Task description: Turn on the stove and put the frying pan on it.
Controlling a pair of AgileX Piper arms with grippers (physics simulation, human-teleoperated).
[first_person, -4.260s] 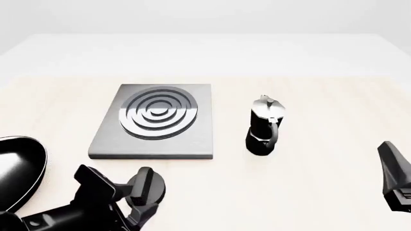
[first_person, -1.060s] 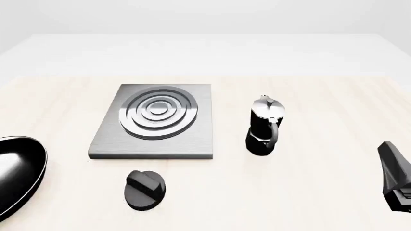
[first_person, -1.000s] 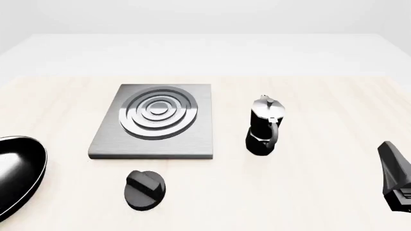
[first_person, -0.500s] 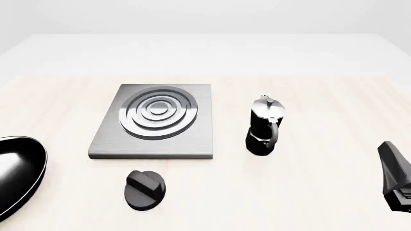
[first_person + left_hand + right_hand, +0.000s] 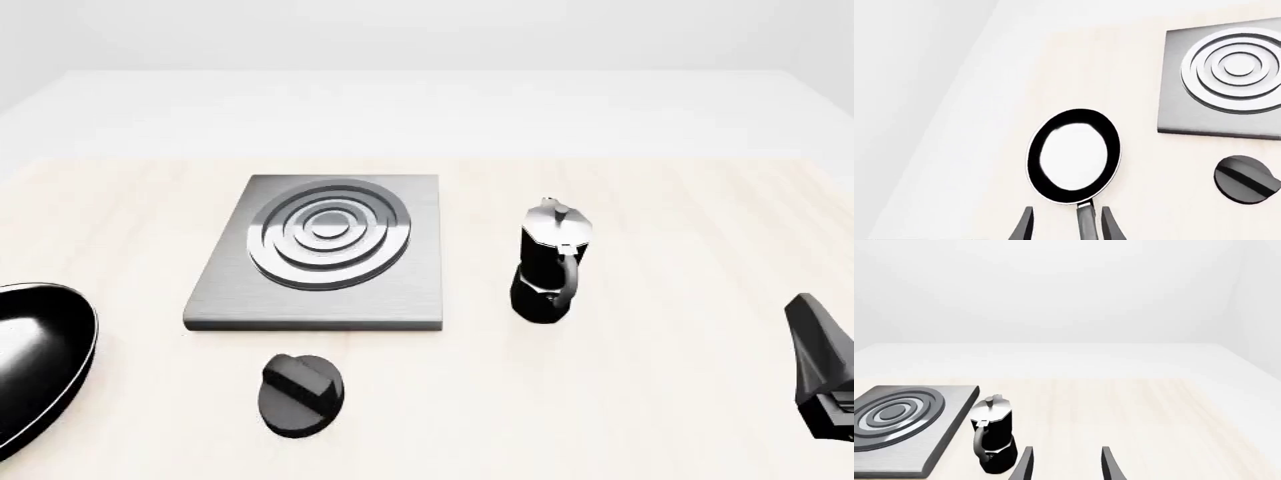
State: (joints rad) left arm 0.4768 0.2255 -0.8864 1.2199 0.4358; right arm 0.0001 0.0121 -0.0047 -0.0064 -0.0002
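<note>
The frying pan [image 5: 1074, 156] lies flat on the table, glossy black, at the left edge of the front view [image 5: 34, 360]. Its dark handle [image 5: 1085, 224] runs back between the fingers of my left gripper [image 5: 1067, 225], which is open and stands apart from the handle on both sides. The left gripper is out of the front view. The stove [image 5: 320, 250] is a grey slab with burner rings, and nothing is on it. Its round black knob [image 5: 300, 393] sits just in front of it. My right gripper [image 5: 1066, 465] is open and empty at the table's right [image 5: 819, 350].
A black-and-silver moka pot [image 5: 547, 262] stands upright to the right of the stove, also in the right wrist view [image 5: 993, 440]. The light wooden table [image 5: 667, 220] runs back to a white far edge.
About four seconds ago my left gripper was at the knob in the front view; it has since left that view. Over the last second nothing has moved there.
</note>
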